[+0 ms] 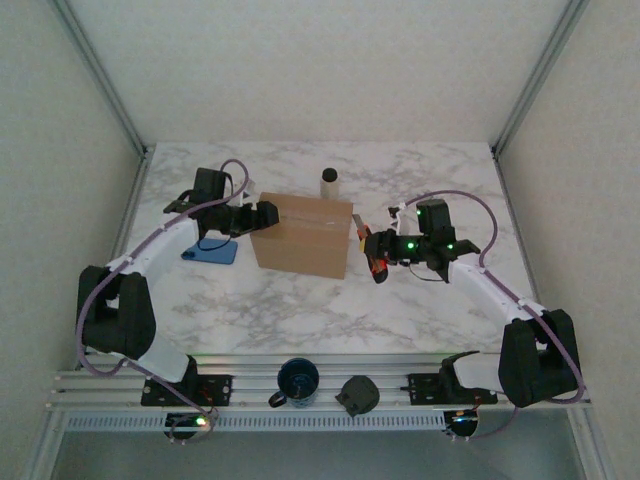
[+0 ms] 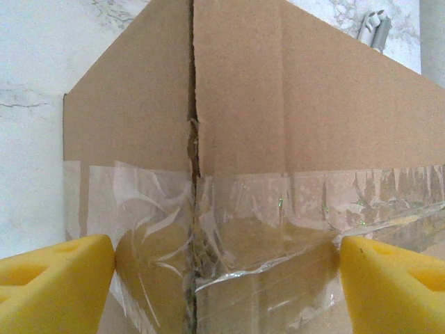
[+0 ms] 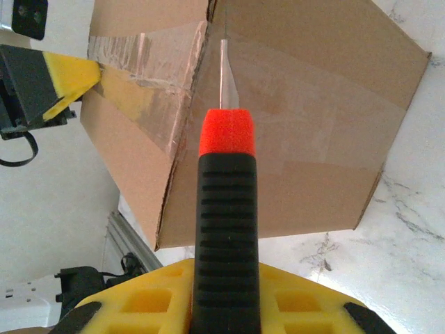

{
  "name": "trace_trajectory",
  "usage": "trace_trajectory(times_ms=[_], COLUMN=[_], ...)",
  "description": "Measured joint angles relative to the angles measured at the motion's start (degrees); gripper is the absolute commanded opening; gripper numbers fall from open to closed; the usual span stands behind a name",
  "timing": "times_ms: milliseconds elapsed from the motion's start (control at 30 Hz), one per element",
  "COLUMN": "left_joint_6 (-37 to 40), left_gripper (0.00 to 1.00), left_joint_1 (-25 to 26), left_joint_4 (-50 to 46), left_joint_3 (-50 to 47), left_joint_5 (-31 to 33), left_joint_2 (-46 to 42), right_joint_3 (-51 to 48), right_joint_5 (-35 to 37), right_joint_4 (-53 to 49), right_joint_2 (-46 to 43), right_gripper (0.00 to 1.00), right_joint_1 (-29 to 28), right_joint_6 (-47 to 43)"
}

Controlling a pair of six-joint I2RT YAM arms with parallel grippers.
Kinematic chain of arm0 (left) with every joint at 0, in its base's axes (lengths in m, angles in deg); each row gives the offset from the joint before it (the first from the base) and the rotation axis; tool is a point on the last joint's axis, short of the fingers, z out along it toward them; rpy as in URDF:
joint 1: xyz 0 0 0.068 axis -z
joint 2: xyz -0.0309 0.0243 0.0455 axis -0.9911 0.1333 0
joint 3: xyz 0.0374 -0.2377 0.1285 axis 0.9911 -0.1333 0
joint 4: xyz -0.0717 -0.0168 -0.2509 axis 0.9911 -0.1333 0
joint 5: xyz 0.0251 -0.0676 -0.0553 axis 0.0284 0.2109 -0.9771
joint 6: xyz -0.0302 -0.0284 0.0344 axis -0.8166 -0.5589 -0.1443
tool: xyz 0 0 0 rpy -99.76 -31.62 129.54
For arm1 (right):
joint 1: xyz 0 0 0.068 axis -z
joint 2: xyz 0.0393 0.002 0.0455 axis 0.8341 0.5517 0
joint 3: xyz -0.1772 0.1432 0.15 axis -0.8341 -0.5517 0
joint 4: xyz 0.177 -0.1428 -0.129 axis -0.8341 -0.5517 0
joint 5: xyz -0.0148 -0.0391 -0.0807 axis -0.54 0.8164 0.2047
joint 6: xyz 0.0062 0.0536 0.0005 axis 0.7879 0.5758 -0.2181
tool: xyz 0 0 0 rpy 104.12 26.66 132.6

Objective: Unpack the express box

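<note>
The express box (image 1: 302,236) sits on the surface (image 1: 420,300), its tape (image 2: 278,202) in place; cutting is judged not yet begun. The left claw (image 2: 226,278) is spread across its left end. A knife (image 3: 224,209) is pinched by the right claw (image 1: 378,255) at its right end.

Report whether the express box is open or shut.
Shut: the express box flaps lie flat, and clear tape crosses the seam.

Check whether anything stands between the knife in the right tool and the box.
Nothing visible does. The right tool grips the knife, and its blade points straight at the taped edge of the box with no object between. The left tool, open, straddles the opposite end, outside that path.
</note>
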Motion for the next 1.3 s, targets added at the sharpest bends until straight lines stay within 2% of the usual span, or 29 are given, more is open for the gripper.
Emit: trace_trajectory(times_ms=[567,933,1300], left_joint_6=[0.0,-0.5,-4.1], left_gripper=[0.81,0.79,0.77], left_joint_1=[0.0,-0.5,-0.7], left_joint_4=[0.1,1.0,7.3], left_joint_3=[0.0,-0.4,-4.0], left_joint_5=[0.0,0.0,0.0], left_joint_2=[0.0,0.0,-1.1], right_joint_3=[-0.4,-1.3,-5.0], right_joint_5=[-0.8,0.1,1.8], right_joint_4=[2.9,6.3,10.1], right_joint_2=[1.1,1.4,-1.5], right_gripper=[0.0,0.0,0.0], right_joint_1=[-0.1,-2.1,-3.4], right_joint_6=[1.8,4.0,8.0])
